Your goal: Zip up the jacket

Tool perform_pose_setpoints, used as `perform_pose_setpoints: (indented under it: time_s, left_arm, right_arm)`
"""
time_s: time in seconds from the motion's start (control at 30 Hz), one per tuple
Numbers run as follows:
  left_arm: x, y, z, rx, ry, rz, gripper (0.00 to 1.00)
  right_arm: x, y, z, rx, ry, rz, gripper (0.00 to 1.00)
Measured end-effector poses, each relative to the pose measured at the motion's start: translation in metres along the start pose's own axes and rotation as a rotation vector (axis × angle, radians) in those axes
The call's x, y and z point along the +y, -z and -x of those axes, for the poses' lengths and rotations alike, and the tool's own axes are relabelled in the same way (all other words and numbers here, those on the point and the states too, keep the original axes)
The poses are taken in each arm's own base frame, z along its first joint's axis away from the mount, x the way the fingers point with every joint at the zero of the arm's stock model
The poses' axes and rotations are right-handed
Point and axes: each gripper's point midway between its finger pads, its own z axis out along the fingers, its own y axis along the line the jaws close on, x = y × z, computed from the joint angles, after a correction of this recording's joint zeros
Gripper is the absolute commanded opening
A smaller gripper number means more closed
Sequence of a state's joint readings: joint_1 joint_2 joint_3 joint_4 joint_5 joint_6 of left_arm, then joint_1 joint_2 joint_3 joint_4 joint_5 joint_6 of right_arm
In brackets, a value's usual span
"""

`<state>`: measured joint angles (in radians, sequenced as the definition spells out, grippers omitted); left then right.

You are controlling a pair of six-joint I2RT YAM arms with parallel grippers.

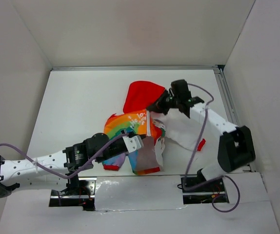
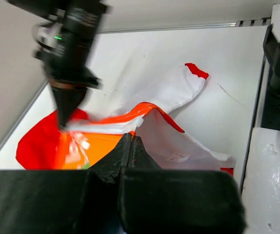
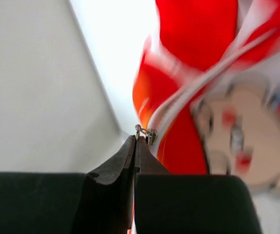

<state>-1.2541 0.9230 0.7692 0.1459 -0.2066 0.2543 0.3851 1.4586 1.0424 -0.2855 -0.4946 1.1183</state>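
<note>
The jacket (image 1: 130, 124) lies crumpled mid-table, with its red hood (image 1: 142, 95) at the back, its rainbow front to the left and a white sleeve (image 1: 184, 131) with a red cuff (image 1: 201, 145) to the right. My left gripper (image 1: 139, 142) is shut on the jacket's front edge near the hem; in the left wrist view its tips (image 2: 131, 139) pinch the orange-edged fabric (image 2: 152, 109). My right gripper (image 1: 155, 108) is shut on the metal zipper pull (image 3: 145, 132) near the collar, with its tips (image 3: 136, 140) closed. The cartoon print (image 3: 237, 136) shows blurred beside it.
White walls enclose the table on three sides. A metal rail (image 1: 228, 97) runs along the right edge. The right arm's black base link (image 1: 235, 146) stands right of the sleeve. Shiny mounting plates (image 1: 140, 192) line the near edge.
</note>
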Motion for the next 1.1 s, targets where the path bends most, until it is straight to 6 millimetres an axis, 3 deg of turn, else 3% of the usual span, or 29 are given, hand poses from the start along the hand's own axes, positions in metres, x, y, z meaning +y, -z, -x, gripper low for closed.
perform_pose_setpoints:
  time_s: [0.17,0.23,0.3,0.43,0.47,0.5,0.53,0.57,0.6,0.67,0.73,0.87,1.0,1.1]
  left_arm:
    - [-0.005,0.004,-0.014,0.031,0.066,0.003,0.0]
    - [0.006,0.003,-0.044,0.106,0.096,0.07,0.0]
    - [0.003,0.001,-0.068,0.17,0.134,0.094,0.0]
    - [0.0,-0.002,-0.093,0.238,0.214,0.141,0.01]
    - [-0.006,-0.002,-0.096,0.248,0.248,0.126,0.17]
    - [-0.014,-0.001,-0.1,0.26,0.27,0.11,0.42]
    - [-0.026,0.001,-0.104,0.283,0.306,0.07,0.81]
    - [-0.038,0.004,-0.109,0.314,0.333,0.036,0.99]
    - [-0.052,0.007,-0.115,0.348,0.366,0.001,0.99]
    - [-0.067,0.016,-0.127,0.433,0.412,-0.032,0.99]
    - [-0.071,0.023,-0.134,0.494,0.462,-0.021,0.99]
    - [-0.068,0.035,-0.126,0.541,0.582,0.034,0.99]
    - [-0.053,0.051,-0.106,0.544,0.743,0.147,0.99]
    - [-0.029,0.057,-0.093,0.551,0.892,0.256,0.99]
  right_arm:
    - [0.054,-0.031,0.14,-0.254,0.071,0.005,0.0]
    - [0.071,-0.037,0.16,-0.252,0.094,0.01,0.0]
    - [0.081,-0.044,0.166,-0.218,0.107,-0.01,0.0]
    - [0.091,-0.055,0.177,-0.189,0.166,-0.035,0.0]
    - [0.095,-0.056,0.185,-0.211,0.19,-0.03,0.0]
    - [0.099,-0.055,0.192,-0.229,0.214,-0.018,0.11]
    - [0.105,-0.052,0.207,-0.283,0.237,-0.004,0.47]
    - [0.11,-0.045,0.223,-0.332,0.257,0.019,0.75]
    - [0.113,-0.036,0.237,-0.372,0.271,0.033,0.98]
    - [0.118,-0.017,0.259,-0.441,0.307,0.057,1.0]
    - [0.114,0.003,0.275,-0.496,0.317,0.051,1.0]
    - [0.106,0.032,0.269,-0.547,0.348,0.01,1.0]
    - [0.084,0.06,0.23,-0.558,0.356,-0.041,1.0]
    - [0.06,0.091,0.198,-0.593,0.343,-0.052,1.0]
